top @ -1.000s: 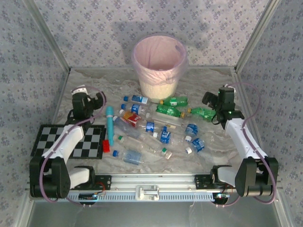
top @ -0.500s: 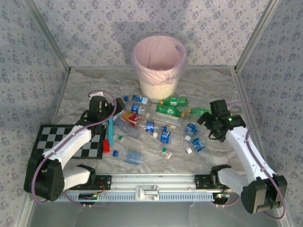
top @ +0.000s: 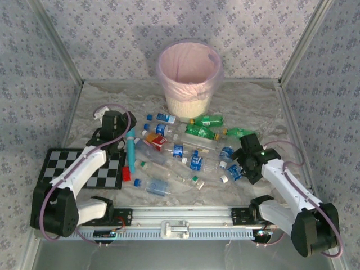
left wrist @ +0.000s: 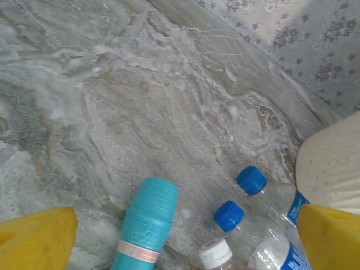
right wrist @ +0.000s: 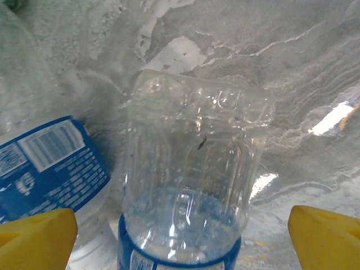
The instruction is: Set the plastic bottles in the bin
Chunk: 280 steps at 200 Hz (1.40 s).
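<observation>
1. Progress: I see no bottle in the bin (top: 189, 105). The top view shows pink liner there, but its bottom is hidden from me, so that's probable, not certain.
2. The plastic bottles (top: 185, 152) lie scattered on the desk (top: 264, 101) just in front of the bin. The green ones and a clear blue-label one are nearest it, and the other blue-label ones are further out toward the arm bases.
3. Right tool (right wrist: 180, 236): fingers spread wide, straddling a clear blue-label bottle (right wrist: 191, 169) at the scatter's far-from-bin edge, right side. It isn't clamped, and I can't tell if the pads touch it.
4. Left tool (left wrist: 183, 239): released and empty, sitting front-left of the bin. Its camera looks down on the teal stick (left wrist: 146, 225) and two blue caps beside the bin wall.
5. My read: the first pick is being lined up on the right. About a dozen bottles are left to move, so the job has effectively not started.
</observation>
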Each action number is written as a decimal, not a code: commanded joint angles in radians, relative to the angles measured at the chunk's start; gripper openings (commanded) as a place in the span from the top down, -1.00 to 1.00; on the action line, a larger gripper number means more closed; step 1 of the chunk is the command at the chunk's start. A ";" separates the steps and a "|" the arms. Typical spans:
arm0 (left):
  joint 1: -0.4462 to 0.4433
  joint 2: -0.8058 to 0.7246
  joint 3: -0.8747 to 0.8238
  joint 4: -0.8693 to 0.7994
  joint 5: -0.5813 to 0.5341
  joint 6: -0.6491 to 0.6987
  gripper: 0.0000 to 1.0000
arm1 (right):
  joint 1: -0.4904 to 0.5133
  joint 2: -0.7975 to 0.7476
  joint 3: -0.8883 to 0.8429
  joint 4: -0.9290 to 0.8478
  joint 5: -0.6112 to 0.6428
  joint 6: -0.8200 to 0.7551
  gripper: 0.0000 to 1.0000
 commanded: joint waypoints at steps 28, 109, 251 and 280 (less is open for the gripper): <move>0.018 -0.057 -0.012 -0.011 -0.018 -0.029 -1.00 | 0.008 0.032 -0.095 0.132 0.006 0.094 -0.80; 0.020 -0.040 -0.005 -0.008 -0.006 -0.044 -1.00 | 0.008 0.041 -0.138 0.170 0.008 0.082 -0.23; 0.175 -0.054 -0.002 -0.005 0.121 -0.043 -1.00 | -0.057 0.144 0.531 0.023 0.034 -0.445 0.09; 0.174 -0.056 -0.010 0.008 0.211 -0.034 -1.00 | -0.057 0.308 0.823 0.057 -0.032 -0.560 0.08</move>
